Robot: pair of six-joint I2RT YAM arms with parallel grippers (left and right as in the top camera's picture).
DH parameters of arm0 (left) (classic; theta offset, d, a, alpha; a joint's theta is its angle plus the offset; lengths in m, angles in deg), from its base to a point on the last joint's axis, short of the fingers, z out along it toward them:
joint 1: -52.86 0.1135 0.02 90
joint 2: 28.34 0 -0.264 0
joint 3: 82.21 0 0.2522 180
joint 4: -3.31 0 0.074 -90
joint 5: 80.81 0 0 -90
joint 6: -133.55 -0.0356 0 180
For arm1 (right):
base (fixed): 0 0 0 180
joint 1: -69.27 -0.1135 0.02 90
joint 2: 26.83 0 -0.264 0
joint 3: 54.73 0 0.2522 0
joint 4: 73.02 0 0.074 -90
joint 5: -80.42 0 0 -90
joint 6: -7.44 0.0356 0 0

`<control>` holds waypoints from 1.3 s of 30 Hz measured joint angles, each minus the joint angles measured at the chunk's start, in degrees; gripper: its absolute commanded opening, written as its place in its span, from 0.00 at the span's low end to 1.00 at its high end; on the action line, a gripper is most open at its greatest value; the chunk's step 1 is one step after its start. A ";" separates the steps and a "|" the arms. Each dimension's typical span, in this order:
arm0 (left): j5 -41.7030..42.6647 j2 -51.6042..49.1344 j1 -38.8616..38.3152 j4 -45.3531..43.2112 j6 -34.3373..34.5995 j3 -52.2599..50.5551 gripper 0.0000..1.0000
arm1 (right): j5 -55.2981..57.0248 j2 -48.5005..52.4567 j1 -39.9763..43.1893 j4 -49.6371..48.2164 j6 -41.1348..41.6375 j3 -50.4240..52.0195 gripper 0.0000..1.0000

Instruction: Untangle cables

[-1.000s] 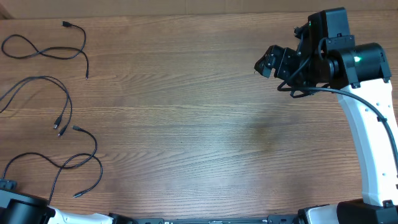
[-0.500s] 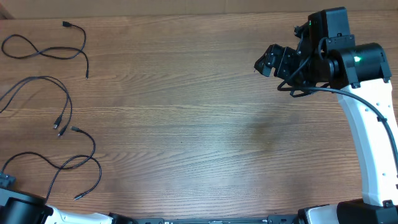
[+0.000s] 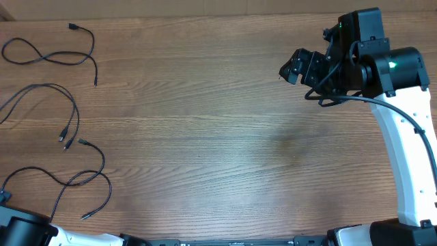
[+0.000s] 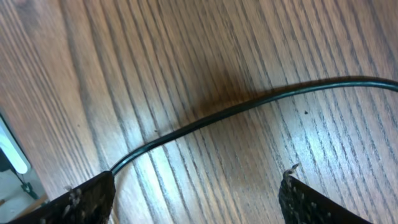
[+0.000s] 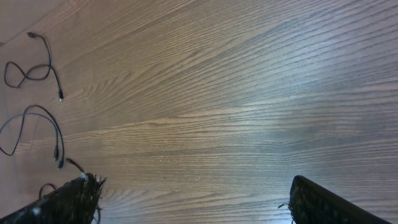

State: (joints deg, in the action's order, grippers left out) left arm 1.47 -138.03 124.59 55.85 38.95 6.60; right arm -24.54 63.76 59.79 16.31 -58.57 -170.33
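Left arm drew back slightly; three cables lie left; left tool and right tool both spread apart.

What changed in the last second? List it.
The left arm drew slightly further off the lower-left corner, and the near cable shifted a little left at its upper end. The top cable, middle cable and right arm stayed put.

Overhead camera stared straight down on the whole bench, arm bases at 6 o'clock. Left wrist camera sat very close over the wood, one of the cables crossing its frame. Right wrist camera looked down from high near 2 o'clock. Its wide sweep of bench reached the same cables overhead showed along the 9 o'clock edge.
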 measured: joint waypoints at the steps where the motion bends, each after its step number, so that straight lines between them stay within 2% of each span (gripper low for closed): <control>1: 0.11 -0.13 0.00 0.00 0.04 0.00 0.82 | 0.04 0.02 0.00 0.00 -0.02 0.00 0.96; 5: 0.28 -1.05 0.00 0.00 0.15 0.00 0.82 | 0.50 0.02 0.00 0.00 0.00 0.00 0.96; 6: 0.28 -1.40 0.00 -0.07 0.22 0.00 0.80 | 0.59 0.02 0.00 -0.07 -0.02 0.00 0.96; 7: 0.31 -1.79 0.00 -0.35 0.74 -0.02 0.71 | 0.66 0.02 0.00 -0.04 -0.02 0.00 0.96; 8: 0.50 -2.05 0.00 -0.85 1.86 -0.04 0.67 | 0.74 0.02 0.00 -0.07 -0.04 0.00 0.96; 11: 2.82 -2.32 0.04 -2.67 5.97 -0.11 0.67 | 0.85 0.02 0.00 -0.04 -0.04 0.00 0.96; 14: 8.85 -2.32 0.04 -4.39 12.20 -0.11 0.76 | 0.87 0.02 0.00 -0.04 -0.02 0.00 0.96; 16: 13.38 -2.32 0.04 -4.55 16.81 -0.11 0.88 | 0.85 0.00 0.00 0.00 -0.04 0.00 0.96; 19: 17.66 -2.32 0.02 -4.02 24.13 -0.11 1.00 | 0.85 0.02 0.00 0.00 -0.04 0.00 0.97; 21: 18.38 -2.32 0.04 -1.53 30.93 -0.11 1.00 | 0.85 0.02 0.00 0.00 -0.02 0.00 0.97; 26: 11.32 -2.10 0.04 8.52 48.96 -0.31 1.00 | 0.90 0.02 0.00 0.48 -0.04 0.00 0.97; 30: 2.12 -0.11 0.04 11.65 59.39 -0.48 1.00 | 0.87 0.02 0.00 0.63 -0.02 0.00 0.97; 35: -4.44 3.56 0.28 10.27 67.21 -0.48 1.00 | 0.87 0.02 0.00 0.55 0.00 0.00 0.97; 39: -7.13 3.93 1.11 9.60 69.46 -0.48 1.00 | 0.87 0.02 0.00 0.59 -0.02 0.00 0.97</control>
State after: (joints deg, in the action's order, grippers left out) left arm -5.66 -134.10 125.70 65.45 108.42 6.12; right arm -23.67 63.78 59.79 16.90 -58.59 -170.33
